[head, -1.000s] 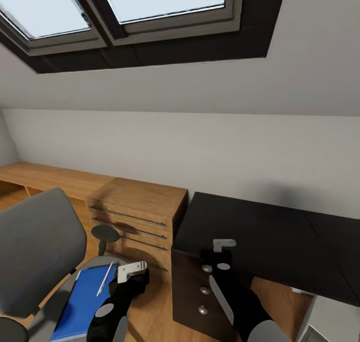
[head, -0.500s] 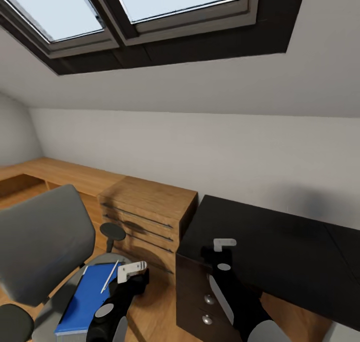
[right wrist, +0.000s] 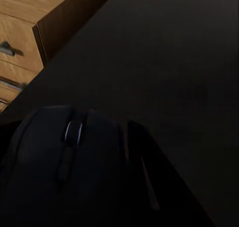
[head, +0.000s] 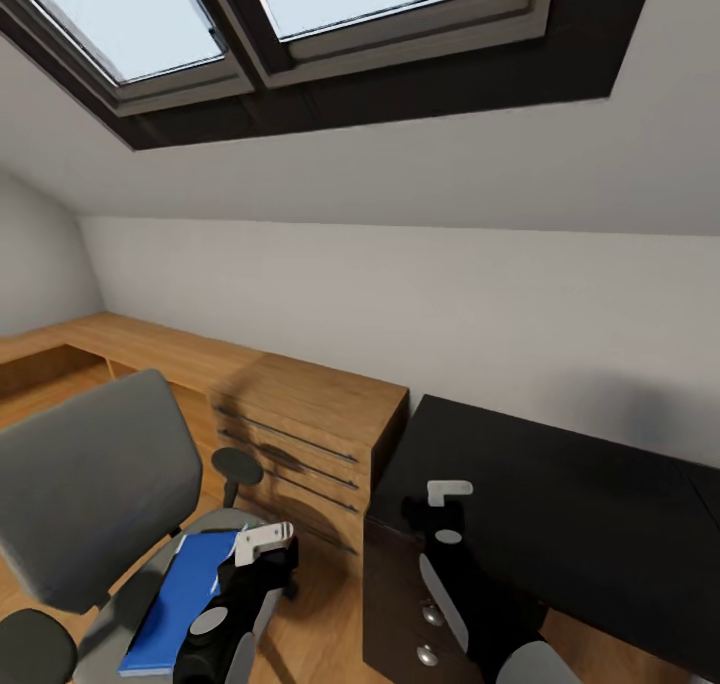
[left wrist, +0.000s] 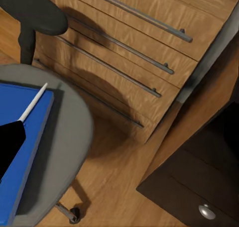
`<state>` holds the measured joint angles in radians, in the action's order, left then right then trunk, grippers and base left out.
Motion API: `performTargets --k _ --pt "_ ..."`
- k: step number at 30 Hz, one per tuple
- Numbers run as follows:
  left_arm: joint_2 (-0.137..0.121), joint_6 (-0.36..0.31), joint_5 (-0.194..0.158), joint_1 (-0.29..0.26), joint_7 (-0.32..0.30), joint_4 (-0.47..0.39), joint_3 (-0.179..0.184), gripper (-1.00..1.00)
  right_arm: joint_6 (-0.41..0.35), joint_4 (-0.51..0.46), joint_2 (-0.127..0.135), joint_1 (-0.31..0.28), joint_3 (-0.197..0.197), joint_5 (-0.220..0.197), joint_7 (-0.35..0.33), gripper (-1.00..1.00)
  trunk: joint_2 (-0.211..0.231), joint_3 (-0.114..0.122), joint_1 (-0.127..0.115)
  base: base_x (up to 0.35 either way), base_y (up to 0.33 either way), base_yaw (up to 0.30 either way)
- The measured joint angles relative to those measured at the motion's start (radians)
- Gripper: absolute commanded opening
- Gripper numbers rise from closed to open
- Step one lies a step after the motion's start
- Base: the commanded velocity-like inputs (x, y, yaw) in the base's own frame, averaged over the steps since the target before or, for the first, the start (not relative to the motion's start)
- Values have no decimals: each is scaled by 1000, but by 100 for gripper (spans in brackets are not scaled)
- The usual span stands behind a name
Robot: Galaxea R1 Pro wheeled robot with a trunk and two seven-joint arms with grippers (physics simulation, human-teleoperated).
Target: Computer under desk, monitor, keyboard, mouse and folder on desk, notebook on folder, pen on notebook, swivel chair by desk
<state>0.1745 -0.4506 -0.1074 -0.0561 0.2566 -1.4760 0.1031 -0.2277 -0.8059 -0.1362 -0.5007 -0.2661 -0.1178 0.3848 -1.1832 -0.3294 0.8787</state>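
The grey swivel chair [head: 90, 484] stands left of the black-topped desk [head: 560, 504]. On its seat [left wrist: 69, 137] lies a flat blue item [left wrist: 25, 142], folder or notebook, I cannot tell which. A thin white pen [left wrist: 34, 102] rests on the blue item. My left gripper [head: 262, 541] hovers over the seat's near edge, open and holding nothing, one dark finger [left wrist: 9, 142] over the blue cover. My right gripper [head: 447, 491] hangs over the desk's left end, shut on a black mouse [right wrist: 74, 152] with a scroll wheel.
A light wooden dresser [head: 320, 404] with long bar handles stands between chair and desk. A low wooden bench [head: 140, 344] runs along the wall at left. The desk's black drawer unit [left wrist: 199, 187] has round knobs. Skylights [head: 300, 4] sit in the sloped ceiling.
The whole picture has slid right, so the camera has turned left; more of the chair and the left wall shows. Both arms hold the same pose.
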Motion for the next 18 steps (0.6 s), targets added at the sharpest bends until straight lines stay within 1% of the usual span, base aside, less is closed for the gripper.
performTargets --k 2,6,9,12,18 --pt "0 0 0 0 0 0 0 100 0 7 0 0 -1 1 0 -100 0 0 0 318 116 0" --pt "0 0 0 0 0 0 0 100 0 15 0 0 -37 0 0 -100 0 0 0 319 54 0" --pt "0 1 0 0 0 0 0 100 1 30 0 0 -48 1 -1 -100 0 0 0 302 13 0" --pt "0 1 0 0 0 0 0 100 6 57 0 0 -54 1 -2 -100 0 0 0 134 4 0" --pt "0 -1 -1 0 0 -25 1 100 32 94 -1 0 -59 1 -2 -100 0 0 1 30 1 0"
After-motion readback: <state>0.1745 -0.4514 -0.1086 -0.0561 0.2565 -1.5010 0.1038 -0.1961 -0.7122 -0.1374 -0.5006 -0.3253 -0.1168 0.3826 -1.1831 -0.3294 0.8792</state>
